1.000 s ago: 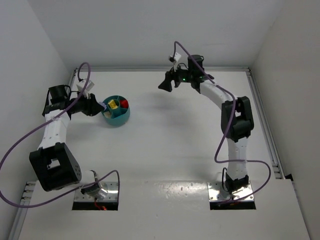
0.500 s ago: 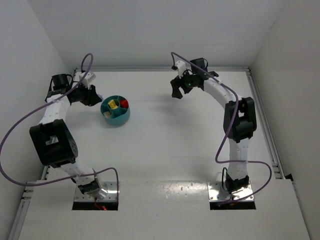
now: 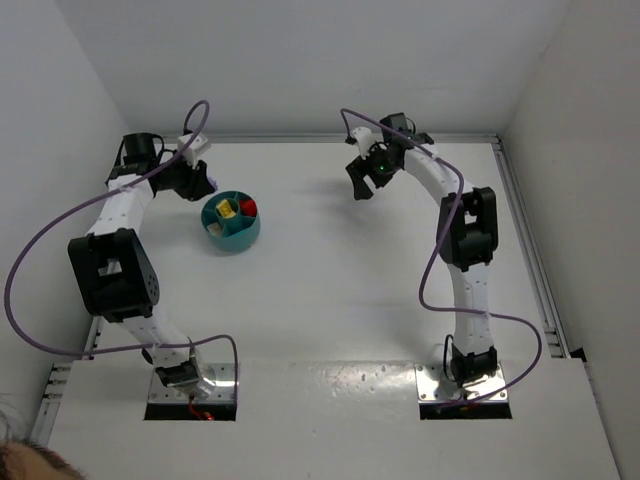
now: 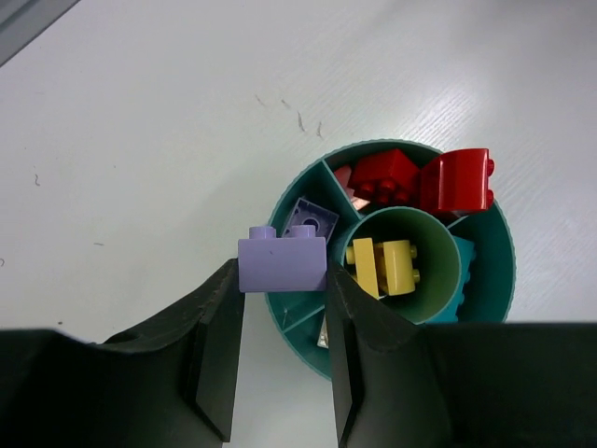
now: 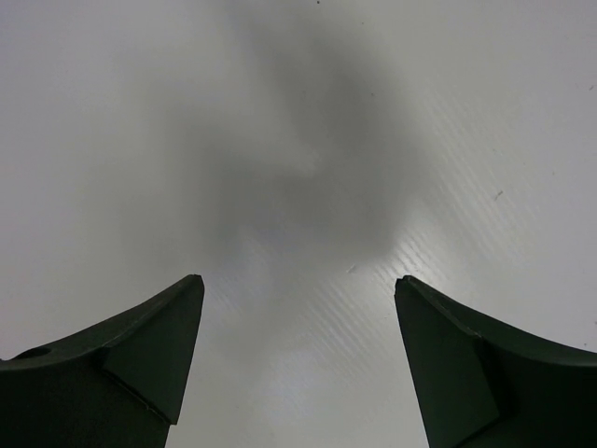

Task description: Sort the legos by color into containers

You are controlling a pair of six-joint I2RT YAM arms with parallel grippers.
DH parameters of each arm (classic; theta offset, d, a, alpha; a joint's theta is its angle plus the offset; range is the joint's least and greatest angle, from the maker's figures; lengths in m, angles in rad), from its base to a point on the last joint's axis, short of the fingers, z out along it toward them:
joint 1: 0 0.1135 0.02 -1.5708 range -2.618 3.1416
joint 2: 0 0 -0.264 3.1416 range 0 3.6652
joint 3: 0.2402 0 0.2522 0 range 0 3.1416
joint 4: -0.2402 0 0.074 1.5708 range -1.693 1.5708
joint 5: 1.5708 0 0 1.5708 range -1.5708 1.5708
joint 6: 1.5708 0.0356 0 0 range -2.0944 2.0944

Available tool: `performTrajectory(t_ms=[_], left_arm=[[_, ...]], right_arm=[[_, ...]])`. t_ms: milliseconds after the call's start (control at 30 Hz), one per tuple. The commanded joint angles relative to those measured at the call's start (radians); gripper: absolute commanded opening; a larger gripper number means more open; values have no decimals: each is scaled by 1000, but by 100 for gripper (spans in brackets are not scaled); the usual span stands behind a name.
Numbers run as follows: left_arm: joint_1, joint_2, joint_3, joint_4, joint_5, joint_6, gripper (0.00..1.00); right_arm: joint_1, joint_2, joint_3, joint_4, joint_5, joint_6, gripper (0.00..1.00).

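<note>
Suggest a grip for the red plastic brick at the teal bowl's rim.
Pinch the red plastic brick across its flat side faces, from above: it stands proud of the round teal plastic bowl's rim, whose wall likely blocks a sideways approach.

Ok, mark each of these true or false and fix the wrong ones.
1. The left tool grips a lilac plastic brick. True.
2. The yellow plastic bricks lie in an outer compartment of the round teal plastic bowl. False: they lie in its round centre compartment.
3. The red plastic bricks sit in an outer compartment of the bowl. True.
4. The right tool is shut on a brick. False: its jaws stand open with nothing between them, above the white table.
</note>
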Motion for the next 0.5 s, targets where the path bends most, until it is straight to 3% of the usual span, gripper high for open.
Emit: performTrajectory(t_ms=[0,300,467], left_arm=[[-12,18,66,-7,-6,37,4],[-31,69,123,-92,5,108,7],[-31,102,156,-160,16,164,13]], right_arm=[[-13,38,111,-56,-13,-14,83],[-23,58,111,-47,-22,-33,83],[-23,58,111,-38,-22,-33,83]])
